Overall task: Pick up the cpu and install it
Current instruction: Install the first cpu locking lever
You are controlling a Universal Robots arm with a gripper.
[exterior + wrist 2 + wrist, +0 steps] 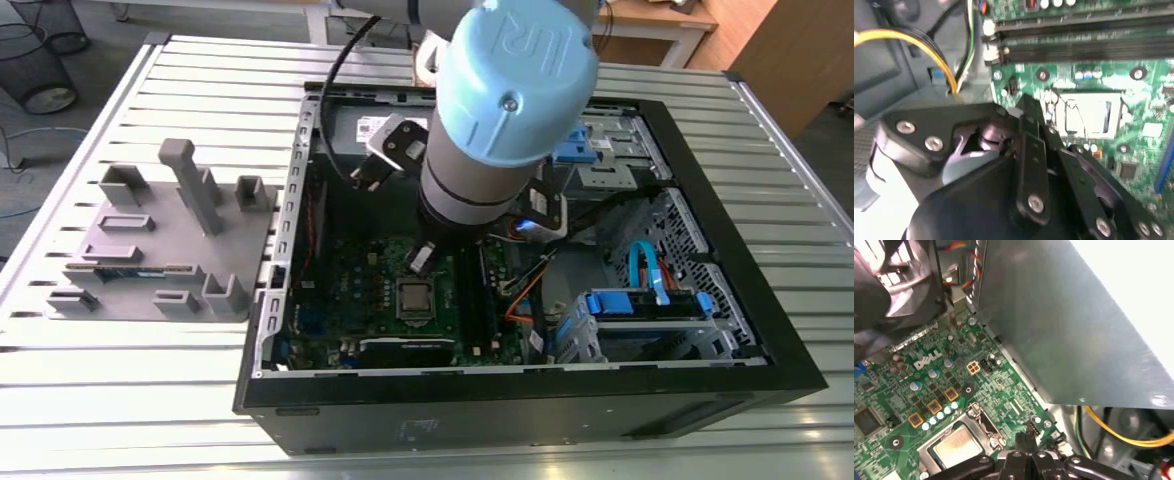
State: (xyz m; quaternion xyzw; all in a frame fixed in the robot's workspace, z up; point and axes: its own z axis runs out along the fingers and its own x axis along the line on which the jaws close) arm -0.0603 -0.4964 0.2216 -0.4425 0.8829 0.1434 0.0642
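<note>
At the exterior view's left, the grey tray point(254, 255) sits on the slatted table point(120, 400). A green memory stick point(130, 271) lies in one of its near pockets, and I can make out nothing in the other holders.

To the right is the open computer case point(534, 385), which holds the green motherboard point(354, 290). The cpu point(415, 296) lies in the silver-framed socket point(976, 412) toward the near side of the board, with its shiny top facing up. It looks flat, though I cannot tell whether it is fully seated.

The arm point(514, 80) reaches down into the case. Its gripper point(1022, 437) hangs just beside the socket on the far side and appears pressed together with nothing pinched in it.

Further right, the case holds a drive cage point(641, 320) with blue cables point(641, 265).

The main risk, as I judge it, is a chip sitting slightly crooked. Any downward press on it would then bend the socket's contacts. The gripper is also low and close to the board, so a sideways drift could knock the black memory slots point(1079, 42) or small parts beside the socket. The yellow cable point(1124, 437) loops near the gripper body and could catch on it.
</note>
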